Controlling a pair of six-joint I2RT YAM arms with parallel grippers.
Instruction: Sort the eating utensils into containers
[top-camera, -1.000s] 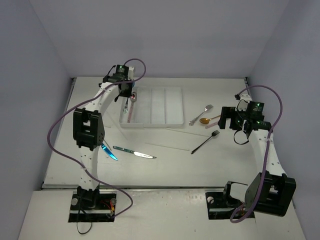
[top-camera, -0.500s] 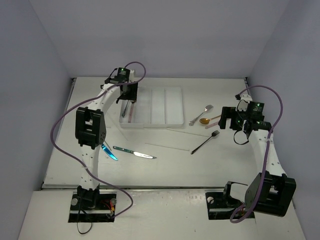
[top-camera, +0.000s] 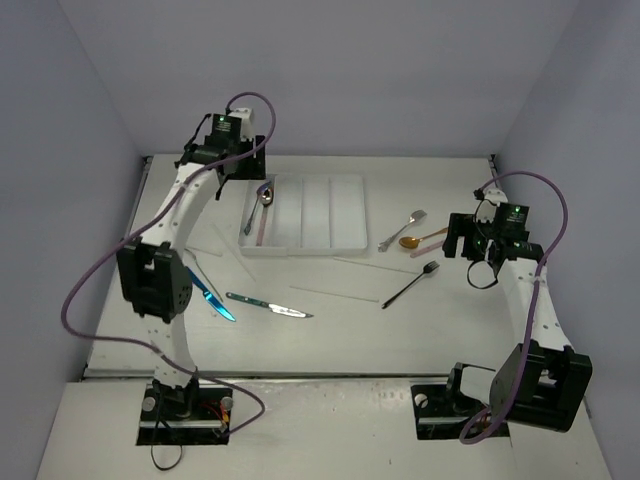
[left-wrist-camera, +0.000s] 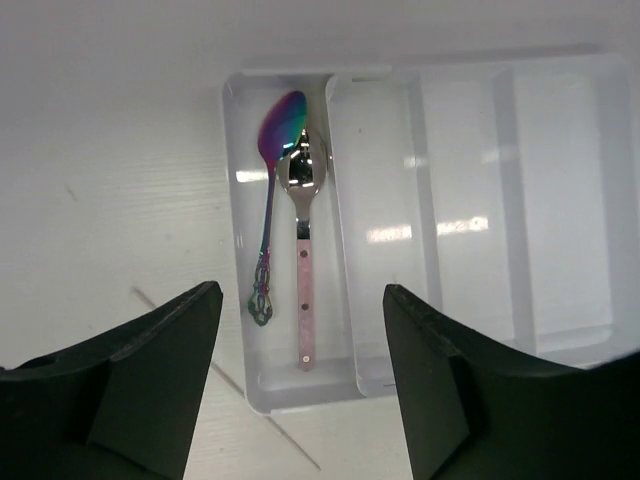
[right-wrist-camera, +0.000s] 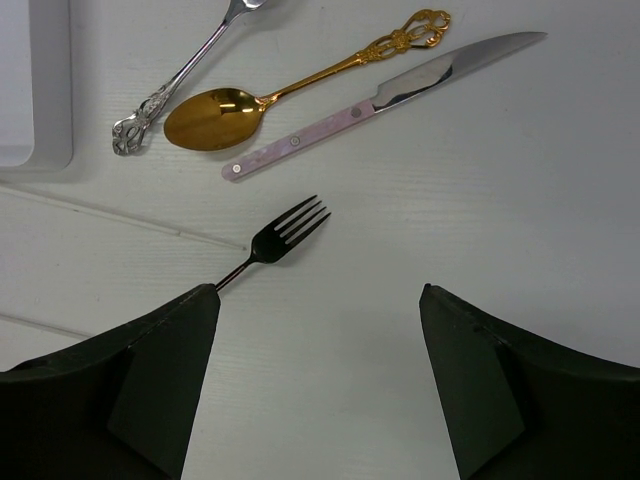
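Observation:
The white tray (top-camera: 330, 215) lies at the back centre. Its leftmost compartment (left-wrist-camera: 248, 330) holds a purple-iridescent spoon (left-wrist-camera: 270, 200) and a silver spoon with a pink handle (left-wrist-camera: 303, 260), side by side. My left gripper (top-camera: 238, 166) hangs open above that end of the tray, with nothing between its fingers (left-wrist-camera: 300, 380). Right of the tray lie a gold spoon (right-wrist-camera: 215, 118), a silver spoon (right-wrist-camera: 170, 95), a pink-handled knife (right-wrist-camera: 380, 100) and a black fork (right-wrist-camera: 280, 240). My right gripper (top-camera: 470, 248) is open just beside the fork (top-camera: 410, 283), holding nothing.
A blue knife (top-camera: 212, 296) and a green-handled knife (top-camera: 268, 306) lie on the table in front of the tray, near the left arm. Thin pale sticks (top-camera: 330, 293) lie between the tray and the fork. One stick (left-wrist-camera: 265, 417) runs past the tray's near left corner.
My left gripper has opened and let the pink-handled spoon down into the leftmost compartment, then drawn back up. The right arm has hardly moved.

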